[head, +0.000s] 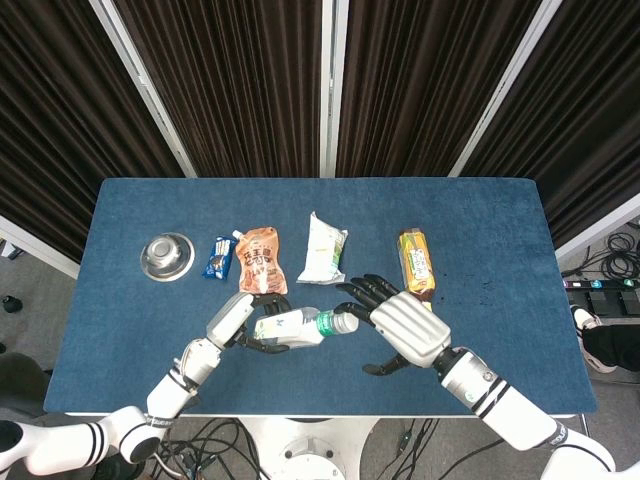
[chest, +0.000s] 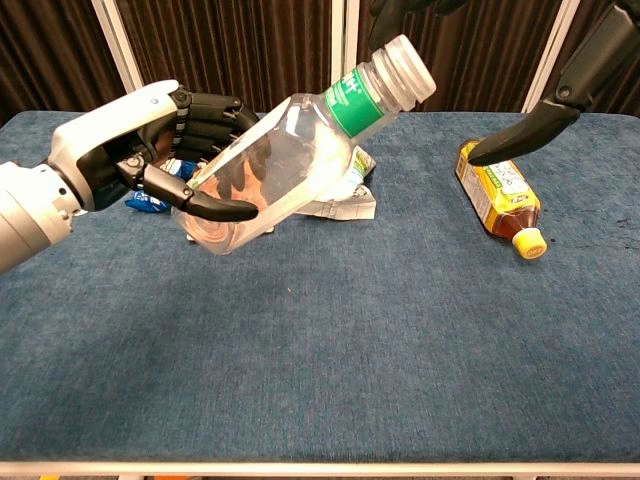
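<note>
Blue table (head: 500, 230), green-labelled bottle (chest: 290, 165)

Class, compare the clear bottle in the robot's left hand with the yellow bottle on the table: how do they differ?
The clear bottle is held tilted above the table by the left hand; the yellow bottle lies flat on the blue table, untouched. The clear bottle has a green label and white cap and looks empty; the yellow bottle has a yellow cap and wrapper. Both are capped plastic bottles.

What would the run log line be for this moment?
left hand: holds clear bottle tilted above table | right hand: open, fingers at cap | tea bottle: lying
</note>
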